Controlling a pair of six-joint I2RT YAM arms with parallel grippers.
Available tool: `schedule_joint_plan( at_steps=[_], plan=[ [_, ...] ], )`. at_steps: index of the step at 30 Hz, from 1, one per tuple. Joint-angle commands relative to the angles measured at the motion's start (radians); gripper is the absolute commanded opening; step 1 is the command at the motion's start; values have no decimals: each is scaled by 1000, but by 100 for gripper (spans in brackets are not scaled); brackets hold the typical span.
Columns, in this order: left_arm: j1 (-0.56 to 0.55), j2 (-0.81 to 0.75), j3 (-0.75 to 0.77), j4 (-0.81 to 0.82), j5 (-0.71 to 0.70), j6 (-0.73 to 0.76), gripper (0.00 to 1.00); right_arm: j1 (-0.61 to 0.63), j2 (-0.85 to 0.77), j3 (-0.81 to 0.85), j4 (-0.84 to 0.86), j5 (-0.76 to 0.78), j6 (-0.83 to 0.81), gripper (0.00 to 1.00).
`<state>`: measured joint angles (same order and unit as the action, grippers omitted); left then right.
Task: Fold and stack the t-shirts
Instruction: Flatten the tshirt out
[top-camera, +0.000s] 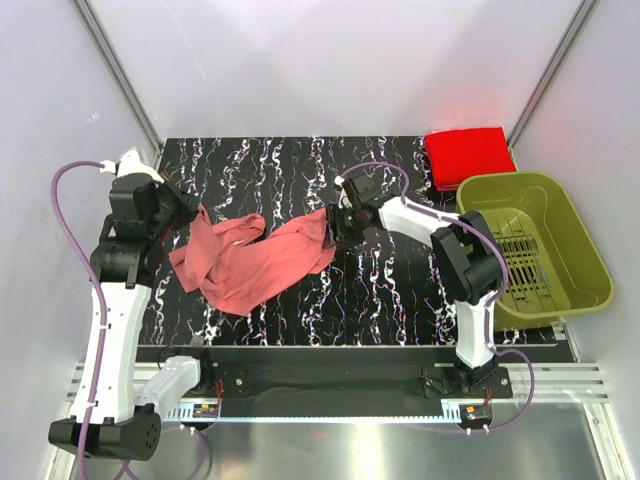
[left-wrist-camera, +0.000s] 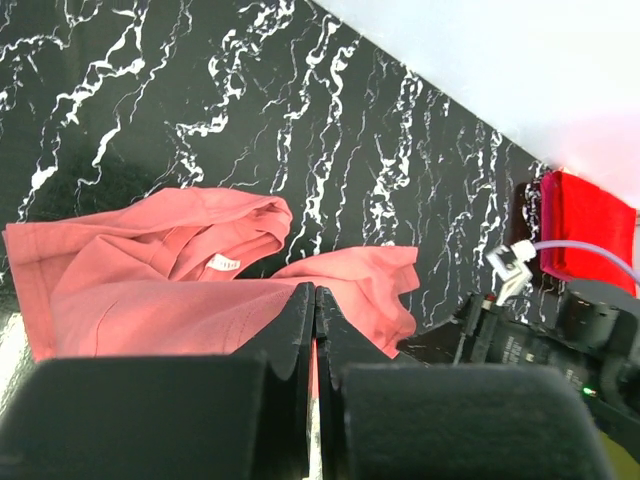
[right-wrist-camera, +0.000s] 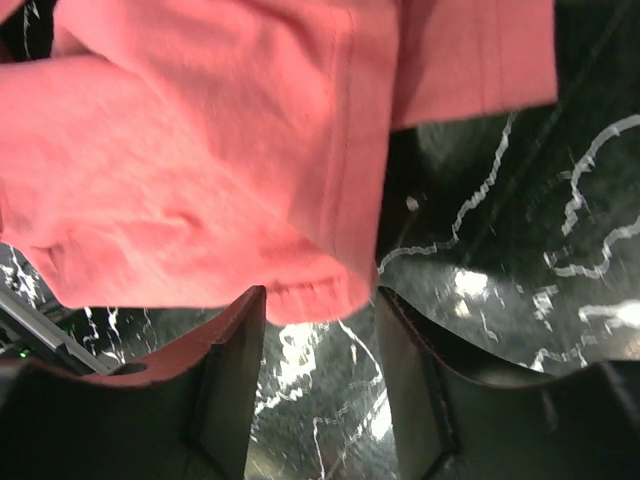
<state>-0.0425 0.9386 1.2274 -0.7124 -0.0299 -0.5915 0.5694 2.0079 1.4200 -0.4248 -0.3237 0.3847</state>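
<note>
Salmon-pink t-shirt (top-camera: 255, 262) is seen crumpled on the counter (top-camera: 380, 300), with the red t-shirt (top-camera: 468, 152) folded far right. Left wrist: left hand (left-wrist-camera: 314, 295) is closed, seemingly pinching cloth. Right wrist: right hand (right-wrist-camera: 320, 300) is held open at the hem. Flattening is judged in hand; that hem must be gripped.

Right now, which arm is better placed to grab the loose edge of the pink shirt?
The right, I'd say. The right gripper stands open with the hem of the salmon-pink shirt just between its fingers. The left gripper is shut, apparently pinching the shirt's other side, so it is busy.
</note>
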Motion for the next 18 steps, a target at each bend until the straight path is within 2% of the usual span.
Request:
schedule_joint_plan(
  at_steps=[1, 3, 6, 7, 9, 11, 12, 15, 18],
  plan=[
    [6, 5, 60, 67, 24, 2, 0, 1, 34, 52, 100, -31, 19, 54],
    [6, 5, 63, 71, 51, -2, 0, 1, 54, 85, 100, -28, 22, 50],
    [6, 5, 64, 88, 80, -7, 0, 1, 64, 121, 98, -23, 28, 39],
    [6, 5, 70, 93, 88, -7, 0, 1, 61, 129, 93, -23, 29, 23],
    [6, 3, 81, 105, 113, -10, 0, 0, 46, 154, 66, -12, 20, 0],
    [6, 6, 116, 107, 122, -10, 0, 1, 3, 184, 12, 33, 2, 0],
    [6, 17, 139, 99, 120, -8, 0, 3, -18, 229, -79, 70, -27, 0],
    [6, 64, 279, 57, 116, 7, 0, 0, -141, 343, -281, 269, -79, 0],
    [6, 144, 520, 27, 145, 7, 0, -19, -290, 469, -392, 414, -119, 0]
  ],
)
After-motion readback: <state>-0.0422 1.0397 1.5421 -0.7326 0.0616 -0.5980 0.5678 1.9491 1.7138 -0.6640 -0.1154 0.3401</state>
